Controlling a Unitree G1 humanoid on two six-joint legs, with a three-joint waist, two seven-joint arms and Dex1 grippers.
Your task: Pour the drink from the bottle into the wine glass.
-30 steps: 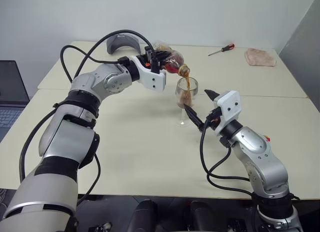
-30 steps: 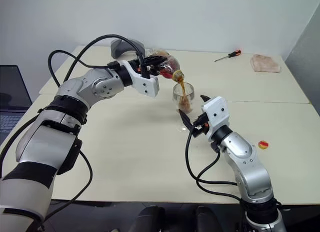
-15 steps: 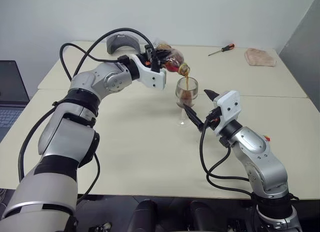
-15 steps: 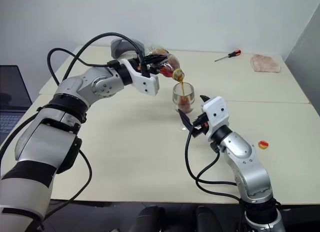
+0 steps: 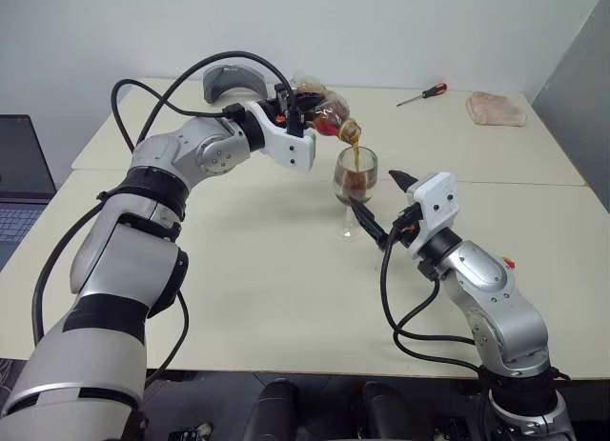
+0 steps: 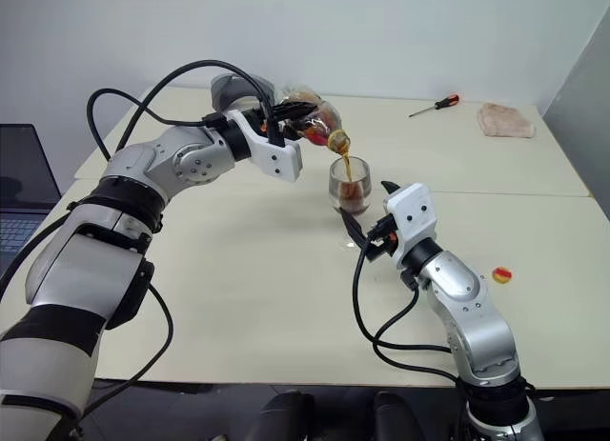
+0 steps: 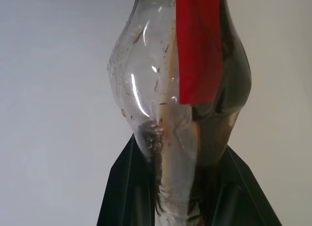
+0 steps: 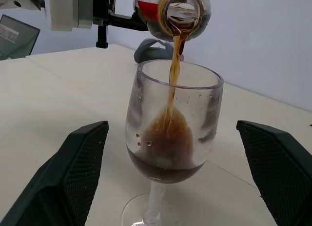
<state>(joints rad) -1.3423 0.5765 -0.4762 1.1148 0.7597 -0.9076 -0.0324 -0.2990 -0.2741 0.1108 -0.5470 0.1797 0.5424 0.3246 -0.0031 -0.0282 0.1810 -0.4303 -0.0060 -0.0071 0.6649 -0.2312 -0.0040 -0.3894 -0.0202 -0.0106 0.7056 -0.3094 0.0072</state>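
The left tool (image 5: 303,109) stays clamped on the tilted bottle (image 5: 326,115); drink (image 8: 171,92) keeps streaming, deepening in the glass (image 8: 171,138) mid-counter (image 5: 286,289); right tool (image 8: 178,179) waits apart around it.

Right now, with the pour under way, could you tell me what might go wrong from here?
1. The clear stemmed wine glass stands free between the open right gripper's black fingers, apart from both; a nudge could tip it.
2. The thin stream of dark brown drink falls from the small clear plastic bottle, which the left gripper holds tilted above the rim; a small drift could send it onto the cream table.
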